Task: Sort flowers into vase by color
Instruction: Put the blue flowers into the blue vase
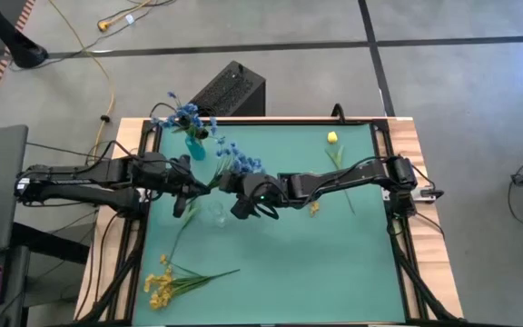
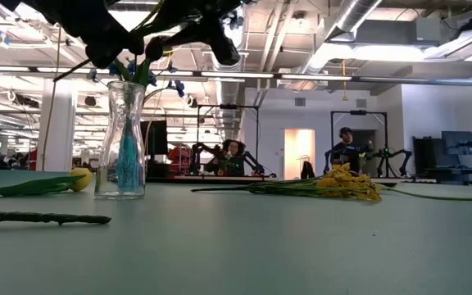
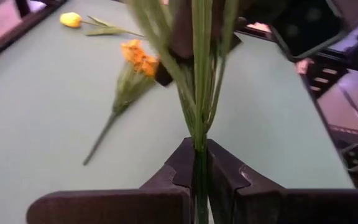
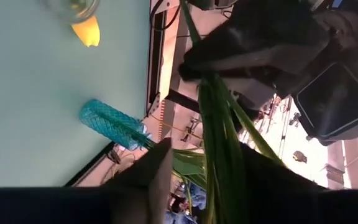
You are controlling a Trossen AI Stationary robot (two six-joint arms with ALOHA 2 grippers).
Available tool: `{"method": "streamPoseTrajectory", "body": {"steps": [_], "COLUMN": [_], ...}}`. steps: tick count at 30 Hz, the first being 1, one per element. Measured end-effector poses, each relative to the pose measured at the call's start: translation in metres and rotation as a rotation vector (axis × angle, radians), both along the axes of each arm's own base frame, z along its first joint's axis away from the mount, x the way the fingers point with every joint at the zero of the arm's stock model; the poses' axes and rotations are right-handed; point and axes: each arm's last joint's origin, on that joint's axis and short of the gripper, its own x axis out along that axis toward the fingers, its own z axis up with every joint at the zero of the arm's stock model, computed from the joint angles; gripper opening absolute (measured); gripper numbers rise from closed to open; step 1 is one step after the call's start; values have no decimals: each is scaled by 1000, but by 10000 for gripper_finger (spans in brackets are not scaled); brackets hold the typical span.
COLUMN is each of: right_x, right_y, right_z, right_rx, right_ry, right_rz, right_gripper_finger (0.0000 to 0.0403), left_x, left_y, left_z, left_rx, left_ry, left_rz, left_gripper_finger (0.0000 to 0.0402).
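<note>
Apparently two vases (image 1: 194, 145), one yellow spray (image 1: 163, 283), two buds (image 1: 331, 137).

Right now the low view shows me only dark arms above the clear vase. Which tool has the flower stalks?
Observer: The left tool is shut on the green stalks.
Operator: And the right tool?
Observer: The right tool stands open, with the same stalks running between its fingers.
Operator: I count two yellow buds and a yellow spray lying flat. Anything else?
Observer: Yes, a yellow-orange flower lies partly under the right arm.
</note>
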Motion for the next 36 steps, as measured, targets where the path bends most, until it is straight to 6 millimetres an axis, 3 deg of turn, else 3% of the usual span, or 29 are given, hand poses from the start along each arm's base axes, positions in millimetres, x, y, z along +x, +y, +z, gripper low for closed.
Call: {"method": "streamPoseTrajectory", "body": {"steps": [4,7,15,28,31,36], "right_x": [0,0,-2,-17,-21,-26], "right_y": [2,2,-1,-30,-43,-68], "right_z": [-1,-2,-5,-30,-35,-40], "right_rx": [61,136,330,683,744,852], "right_ry": [-20,-52,-130,-103,-106,-132], "right_rz": [-14,-39,-182,-556,-655,-784], "right_gripper_finger": [244,262,265,265,265,265], "left_x": [0,1,-10,-58,-61,-60], "left_y": [3,4,5,6,7,12], "left_z": [1,3,23,57,51,23], "left_rx": [66,119,346,529,574,666], "left_ry": [-5,-24,-174,-451,-522,-605], "left_rz": [67,91,106,303,376,598], "left_gripper_finger": [6,6,6,6,4,2]}}
